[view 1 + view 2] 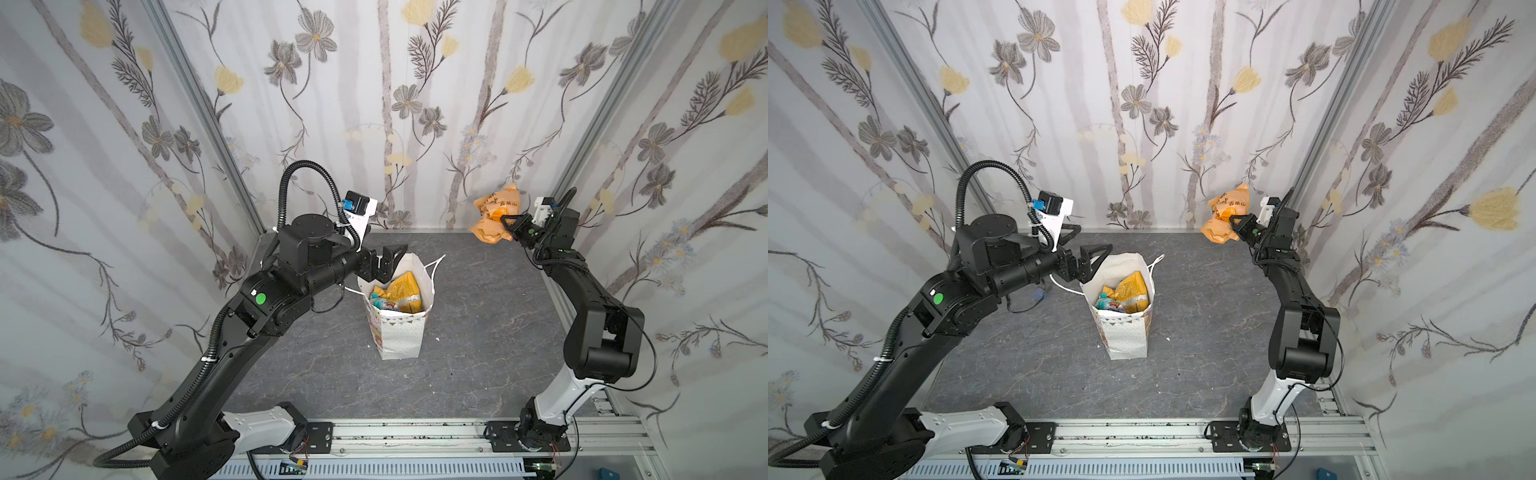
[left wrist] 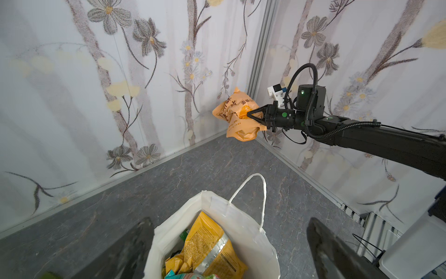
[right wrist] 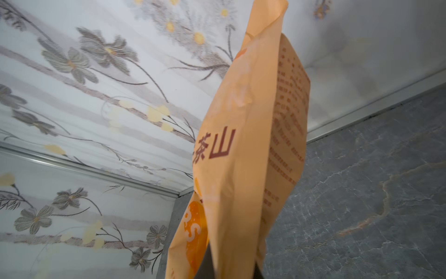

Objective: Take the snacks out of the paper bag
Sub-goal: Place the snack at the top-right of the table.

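FRONT: both arm bases sit on the alu rail (image 1: 415, 432) at the near edge of the grey, marble-look tabletop (image 1: 478, 353).

CENTRE: the white paper bag (image 1: 399, 336) stands upright mid-table with its mouth open and bunting print under the rim, as seen in both top views. Snacks lie inside, below the rim. An orange-yellow packet (image 1: 405, 291) leans vs. the bag's far side, w/ a teal packet (image 1: 380, 302) low beside it. More wrappers sit underneath, too crumpled to sort. One cord handle (image 1: 436, 266) flops outward over the right rim.

JUST BEYOND: the L gripper (image 1: 1094, 237) hangs at the bag's far-left rim, fingers spread wide and holding nothing. In the L wrist view the two dark fingers (image 2: 323, 244) flank the bag's mouth. Whether either one touches the paper can't be told.

BACK R CORNER: the R gripper (image 1: 509, 226) is raised well clear of the tabletop and well apart from the bag. Its fingers are pinched tight on an orange packet (image 1: 492, 212), crumpled, w/ red-brown Chinese print. The R wrist view shows the packet filling the middle of the frame and sticking out past the fingertips.

BEHIND: the floral wall (image 1: 374, 104) encloses the cell.
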You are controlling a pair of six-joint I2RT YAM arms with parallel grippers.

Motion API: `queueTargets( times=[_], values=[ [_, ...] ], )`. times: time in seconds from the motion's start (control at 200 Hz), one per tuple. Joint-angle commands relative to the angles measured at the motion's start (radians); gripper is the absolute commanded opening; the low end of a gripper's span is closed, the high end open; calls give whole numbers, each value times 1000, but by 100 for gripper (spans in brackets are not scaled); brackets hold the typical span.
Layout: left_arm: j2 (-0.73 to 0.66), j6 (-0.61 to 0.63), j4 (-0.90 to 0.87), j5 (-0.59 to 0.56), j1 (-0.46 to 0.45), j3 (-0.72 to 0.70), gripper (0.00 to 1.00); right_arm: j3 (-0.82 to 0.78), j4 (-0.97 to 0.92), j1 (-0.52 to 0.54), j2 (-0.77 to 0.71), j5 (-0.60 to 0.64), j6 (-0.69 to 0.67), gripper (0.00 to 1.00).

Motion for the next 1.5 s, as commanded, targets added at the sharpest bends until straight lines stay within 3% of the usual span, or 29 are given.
queueTargets(
  times=[0.0, 0.24, 0.54, 0.709, 0.814, 0.959, 1.059, 1.124, 1.314, 1.494],
  values=[
    [8, -27, -52, 9, 0, 18, 100, 75, 2, -14, 92, -14, -22, 0],
    [2, -54, -86, 22, 0, 13, 100, 210, -132, -40, 273, 23, -70, 0],
    [22, -54, -75, 45, 0, 26, 100, 204, -246, -49, 324, 47, -141, 3],
    [13, -52, -80, 48, 0, 20, 100, 162, -274, -53, 318, 93, -166, 23],
    [4, -60, -70, 49, 0, 8, 100, 140, -293, -53, 301, 147, -178, 29],
    [3, -61, -61, 53, 0, 3, 100, 124, -330, -54, 268, 219, -213, 49],
    [9, -53, -63, 53, -3, 6, 100, 122, -378, -54, 240, 284, -253, 71],
    [15, -48, -67, 51, 0, 12, 100, 122, -412, -54, 220, 343, -282, 78],
    [53, -38, -118, 10, 0, 50, 100, 99, -445, -53, 113, 452, -331, 82],
    [104, -39, -167, -13, 2, 100, 100, 60, -429, -40, -43, 421, -329, 83]
  ],
)
